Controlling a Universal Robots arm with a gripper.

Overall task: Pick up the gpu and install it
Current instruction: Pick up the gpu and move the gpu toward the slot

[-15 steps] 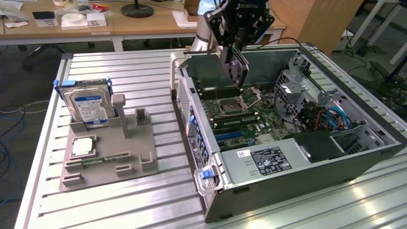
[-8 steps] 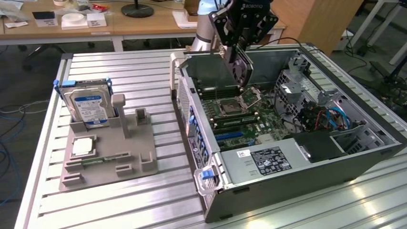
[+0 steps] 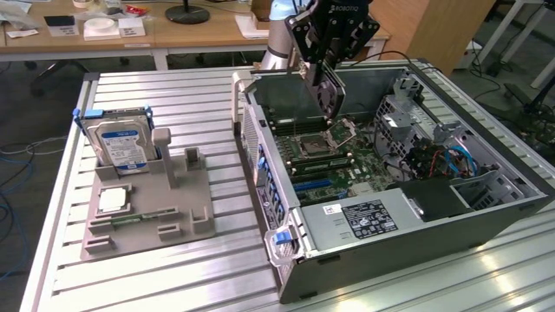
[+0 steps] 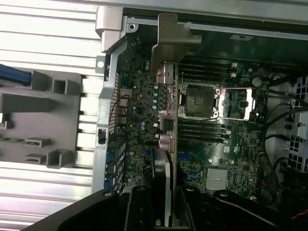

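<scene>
My gripper [image 3: 324, 77] hangs over the open computer case [image 3: 260, 140], shut on the gpu [image 3: 331, 99]. The card is held on edge, upright, with its lower end well above the motherboard [image 3: 342, 166]. In the wrist view the gpu [image 4: 169, 115] appears edge-on, running from between my fingers [image 4: 139, 202] out over the board. Its silver bracket [image 4: 169, 41] is at the far end, close to the case's rear wall. The card does not touch the board.
On the exterior view's left a grey fixture [image 3: 186, 214] holds a hard drive with a blue-white label [image 3: 124, 146], a small square chip [image 3: 113, 200] and a narrow green memory stick [image 3: 113, 224]. Inside the case are a power supply [image 3: 368, 218] and coloured cables [image 3: 442, 162].
</scene>
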